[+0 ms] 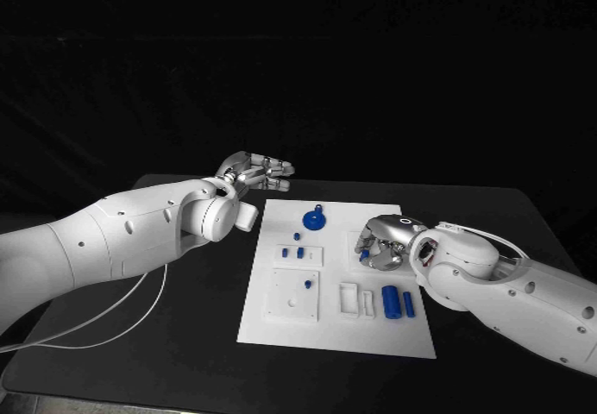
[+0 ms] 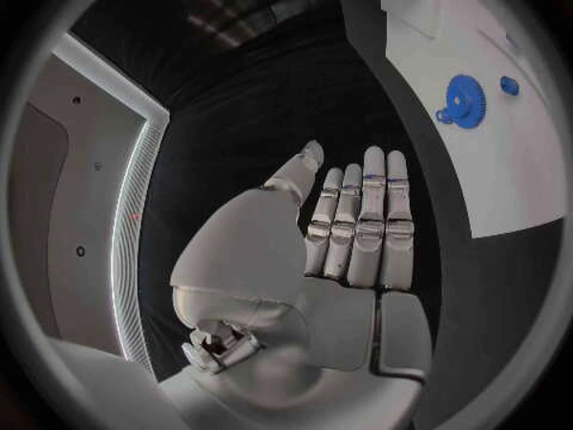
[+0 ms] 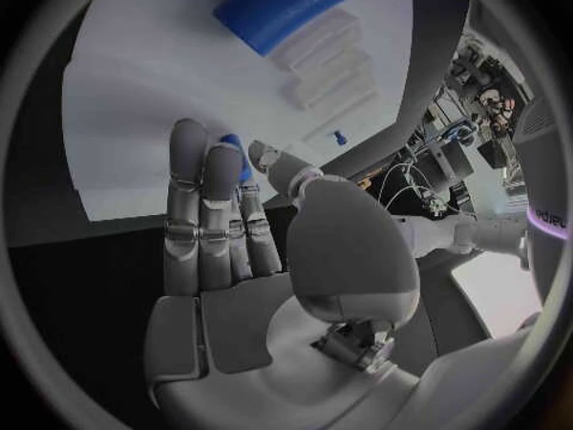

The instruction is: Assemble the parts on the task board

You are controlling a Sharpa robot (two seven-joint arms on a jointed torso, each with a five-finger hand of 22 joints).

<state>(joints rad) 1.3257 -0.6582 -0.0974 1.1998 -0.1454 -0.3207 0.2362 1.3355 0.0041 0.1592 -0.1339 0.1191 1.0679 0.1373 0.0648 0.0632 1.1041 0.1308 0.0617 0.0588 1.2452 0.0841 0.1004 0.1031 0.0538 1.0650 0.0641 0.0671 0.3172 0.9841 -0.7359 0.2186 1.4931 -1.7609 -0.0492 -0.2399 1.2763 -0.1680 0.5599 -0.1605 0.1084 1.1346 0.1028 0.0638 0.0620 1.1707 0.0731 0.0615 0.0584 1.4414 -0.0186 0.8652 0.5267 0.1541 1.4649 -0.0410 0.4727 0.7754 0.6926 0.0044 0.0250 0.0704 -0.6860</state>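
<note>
Head view: right hand (image 1: 383, 244) hides blue part (image 1: 366, 251).

**Bright board, dark surroundings**

Light falls from above onto the middle of the scene. The white board (image 1: 336, 332) is the brightest surface, close to glare, and the parts on it cast only short, soft shadows. The black table (image 1: 162, 345) and the far background swallow light and show no detail. Both wrist views are fisheye circles in dark frames: straight board edges bend, and the rims smear and darken. The silver right hand (image 3: 239, 248) carries soft highlights.
</note>
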